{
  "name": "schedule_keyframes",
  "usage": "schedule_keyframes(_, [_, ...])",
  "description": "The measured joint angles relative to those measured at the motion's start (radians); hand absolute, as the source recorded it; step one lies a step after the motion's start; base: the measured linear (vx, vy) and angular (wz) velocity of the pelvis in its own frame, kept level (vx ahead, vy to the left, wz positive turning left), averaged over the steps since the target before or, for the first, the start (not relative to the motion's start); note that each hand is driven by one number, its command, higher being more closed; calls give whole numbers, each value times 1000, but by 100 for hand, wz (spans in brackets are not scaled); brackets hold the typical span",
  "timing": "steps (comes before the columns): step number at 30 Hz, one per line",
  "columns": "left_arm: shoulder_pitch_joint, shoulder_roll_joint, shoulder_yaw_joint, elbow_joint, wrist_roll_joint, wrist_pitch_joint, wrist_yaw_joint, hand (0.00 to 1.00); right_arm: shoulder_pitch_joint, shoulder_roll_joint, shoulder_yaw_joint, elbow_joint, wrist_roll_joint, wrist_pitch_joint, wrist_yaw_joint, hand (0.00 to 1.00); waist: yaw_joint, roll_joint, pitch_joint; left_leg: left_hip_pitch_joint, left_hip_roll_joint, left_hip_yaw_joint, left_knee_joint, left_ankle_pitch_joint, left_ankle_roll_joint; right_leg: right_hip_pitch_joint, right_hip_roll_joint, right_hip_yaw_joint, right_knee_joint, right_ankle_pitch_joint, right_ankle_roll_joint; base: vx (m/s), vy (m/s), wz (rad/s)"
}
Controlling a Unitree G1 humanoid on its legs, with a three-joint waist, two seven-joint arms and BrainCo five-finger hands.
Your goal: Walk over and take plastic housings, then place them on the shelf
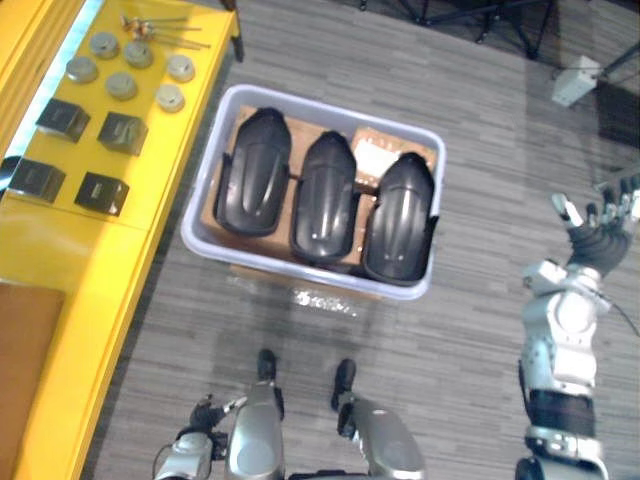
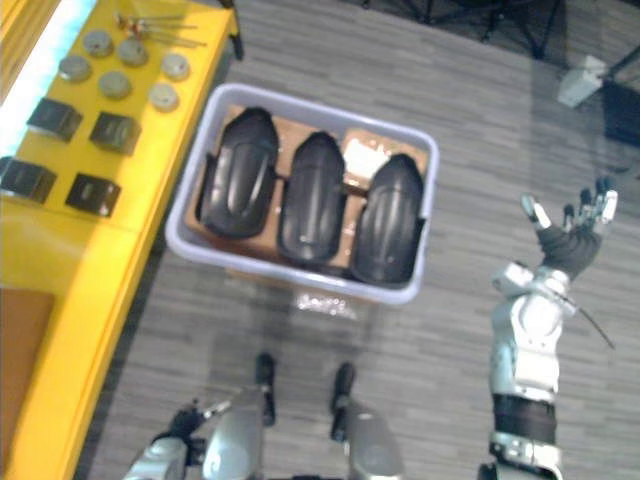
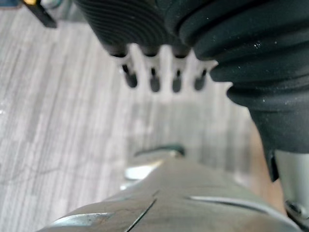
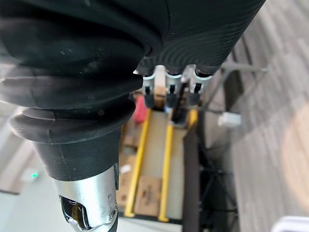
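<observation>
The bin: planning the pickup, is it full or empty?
Full: three plastic housings lie side by side inside the bin, covering most of its bottom.

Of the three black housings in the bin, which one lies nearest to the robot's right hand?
The housing at the bin's right end, on the right hand's side; the middle housing and left housing lie farther away.

I see a pale bin [image 2: 262,268] on the grey floor [image 2: 430,60], holding three black plastic housings [image 2: 311,198] side by side. To its left, a yellow shelf [image 2: 70,260] carries grey discs [image 2: 114,84] and small black blocks [image 2: 113,132]. The right hand [image 2: 570,240] is raised well right of the bin, fingers spread, holding nothing.
</observation>
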Motion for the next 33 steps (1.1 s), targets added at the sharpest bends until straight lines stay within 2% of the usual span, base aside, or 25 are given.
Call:
schedule_keyframes(4, [-12, -4, 0, 1, -9, -7, 15, 0, -49, -57, 0, 111, 14, 13, -15, 0, 4, 8, 18, -37, -12, -6, 25, -7, 11, -31, -15, -2, 27, -6, 8, -44, 69, 6])
schedule_keyframes(8, [-29, -10, -22, 12, -42, -8, 19, 0, -89, -99, 0, 218, 18, 51, -27, 0, 4, 26, 28, -65, -23, -18, 44, -15, 19, -54, -25, -4, 45, -13, 14, -52, 57, 7])
schedule_keyframes(12, [-47, -12, -39, 22, -44, -11, 19, 0, -131, -122, 3, 315, 18, 88, -26, 0, 6, 40, 36, -83, -35, -31, 43, -6, 28, -66, -36, -22, 53, -13, 14, -19, 29, 14])
schedule_keyframes(17, [-54, -11, -65, 22, -48, -28, 17, 0, -213, -155, 34, 404, 16, 111, -25, 0, 14, 47, 38, -97, -49, -31, 38, 7, 36, -88, -50, -25, 61, -13, 15, 15, 23, 3])
schedule_keyframes(22, [-60, -28, -77, 22, -79, -49, 12, 0, -262, -191, 70, 464, -4, 137, -12, 0, 29, 69, 41, -108, -57, -36, 39, 10, 41, -94, -56, -28, 63, -13, 15, 10, 20, 4])
schedule_keyframes(25, [-66, -33, -86, 22, -84, -49, 6, 0, -307, -216, 75, 501, -13, 145, -3, 0, 34, 95, 49, -113, -64, -40, 39, 13, 46, -99, -61, -33, 68, -13, 15, -7, 27, 6])
schedule_keyframes(27, [-66, -33, -107, 22, -84, -49, 5, 0, -321, -236, 105, 514, -18, 170, 2, 0, 38, 106, 48, -113, -67, -40, 39, 14, 47, -99, -65, -36, 71, -13, 15, -9, 24, 3])
schedule_keyframes(33, [-72, -35, -116, 26, -87, -49, 3, 0, -377, -249, 140, 578, -40, 236, 37, 0, 47, 116, 49, -134, -74, -55, 43, 20, 50, -119, -73, -53, 89, -18, 19, -18, 15, 8])
